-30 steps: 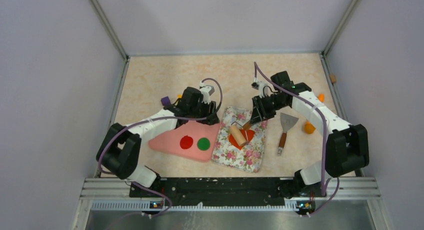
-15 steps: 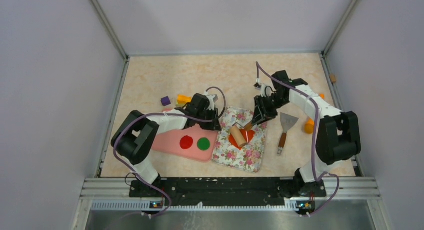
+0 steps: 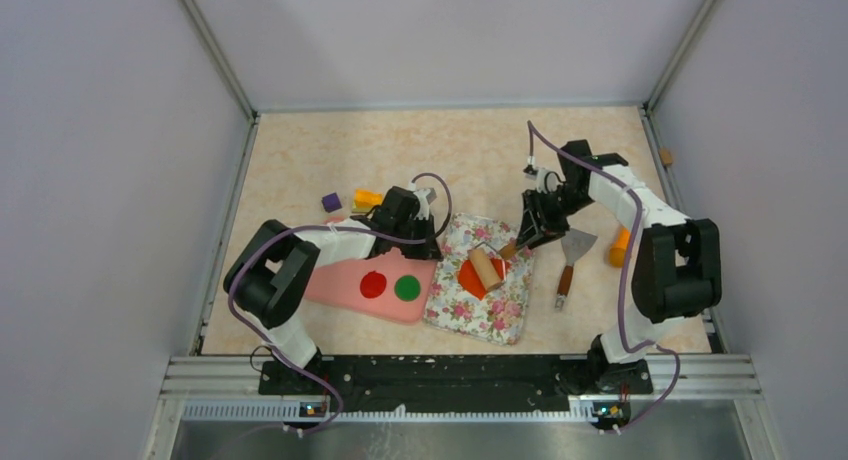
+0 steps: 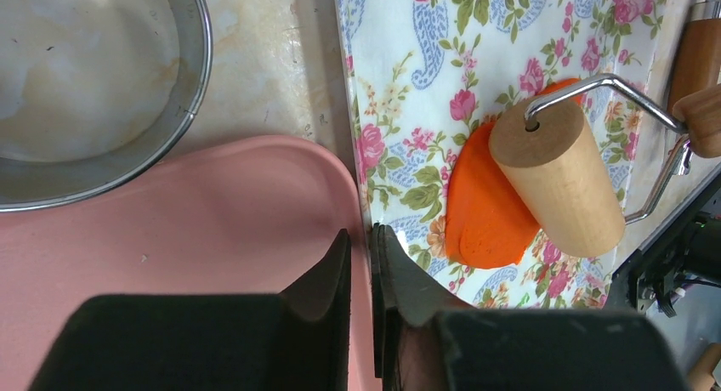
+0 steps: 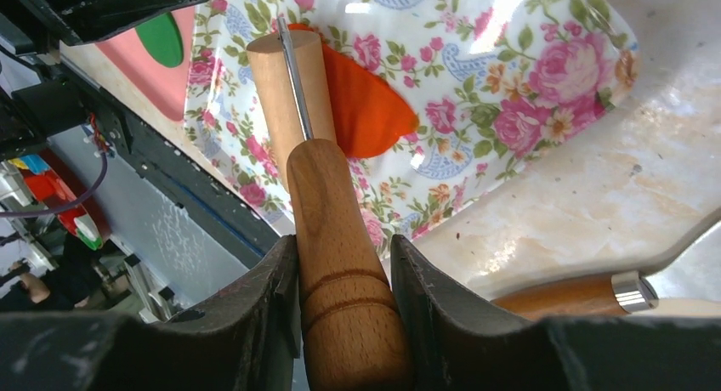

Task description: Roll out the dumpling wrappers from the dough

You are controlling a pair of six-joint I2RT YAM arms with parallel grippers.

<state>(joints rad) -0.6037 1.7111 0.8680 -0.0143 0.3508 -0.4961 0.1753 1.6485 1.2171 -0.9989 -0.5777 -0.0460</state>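
Observation:
The orange-red dough (image 3: 468, 278) (image 4: 480, 212) (image 5: 366, 106) lies flattened on a floral tray (image 3: 480, 315) (image 4: 400, 68) (image 5: 544, 85). A wooden roller (image 3: 487, 268) (image 4: 557, 183) (image 5: 285, 93) rests on the dough's right part. My right gripper (image 3: 527, 238) (image 5: 344, 242) is shut on the roller's wooden handle. My left gripper (image 3: 428, 248) (image 4: 361, 234) sits at the tray's left rim, where it meets the pink board (image 3: 335, 280) (image 4: 170, 238), jaws pinched on that rim. Two dumpling wrappers, a red one (image 3: 373, 285) and a green one (image 3: 406, 287) (image 5: 161, 38), lie on the board.
A metal ring cutter (image 4: 191, 93) sits just beyond the board's far edge. A scraper with a wooden handle (image 3: 570, 260) (image 5: 578, 293) lies right of the tray. An orange stick (image 3: 620, 247) is further right; a purple block (image 3: 331, 201) and an orange piece (image 3: 368, 197) are behind the left arm.
My left gripper has moved in to the tray's left rim and closed from about half open to a narrow pinch. The right gripper has drawn the roller a little to the right across the dough.

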